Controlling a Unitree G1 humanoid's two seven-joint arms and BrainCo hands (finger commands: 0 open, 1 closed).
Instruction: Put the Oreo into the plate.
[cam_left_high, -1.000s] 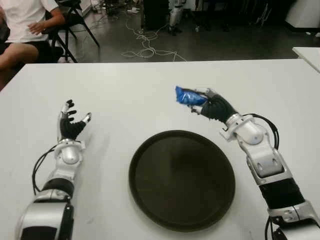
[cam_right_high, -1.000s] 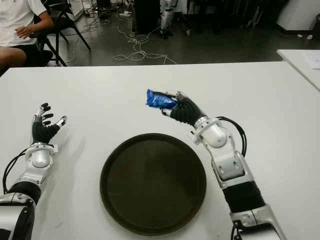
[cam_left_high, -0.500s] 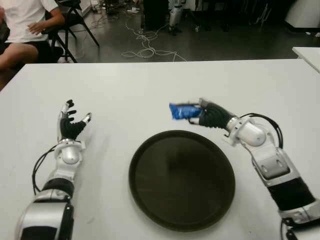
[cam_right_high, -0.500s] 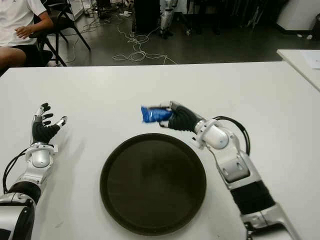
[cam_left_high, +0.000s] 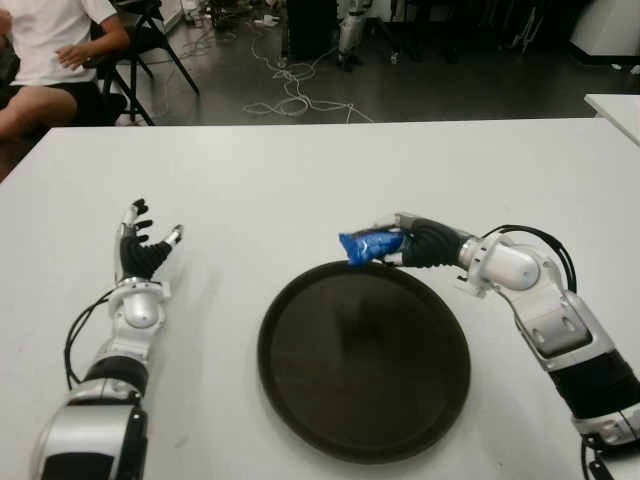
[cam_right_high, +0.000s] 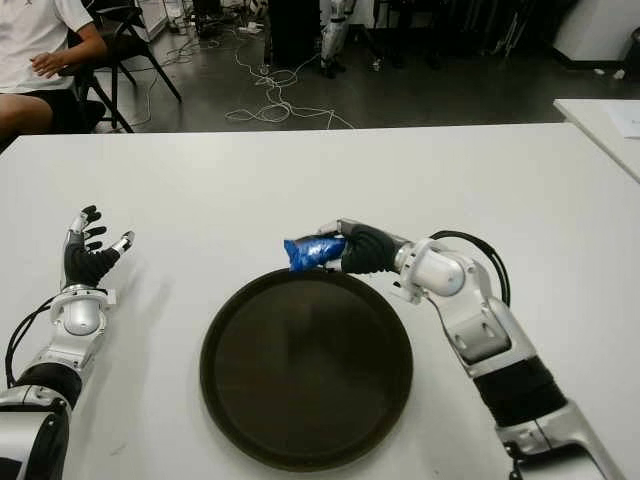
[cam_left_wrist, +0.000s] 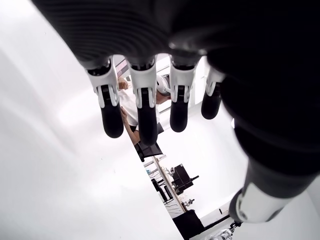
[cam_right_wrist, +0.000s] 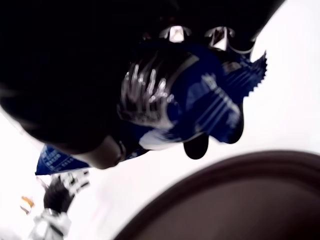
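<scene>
A blue Oreo packet (cam_left_high: 366, 246) hangs just over the far rim of the round dark plate (cam_left_high: 364, 358), held in my right hand (cam_left_high: 412, 243), whose fingers are curled around it. The right wrist view shows the blue Oreo packet (cam_right_wrist: 200, 105) gripped close up, with the plate's rim (cam_right_wrist: 240, 190) below it. My left hand (cam_left_high: 143, 250) shows at the table's left, well away from the plate, fingers spread and holding nothing.
The white table (cam_left_high: 280, 180) spreads wide around the plate. A seated person (cam_left_high: 45, 50) is at the far left beyond the table, beside a folding chair. Cables lie on the floor behind. Another white table's corner (cam_left_high: 615, 105) shows at the far right.
My right hand has carried the Oreo packet down and toward me, from above the table behind the plate to just over the plate's far rim. The left hand has not moved.
</scene>
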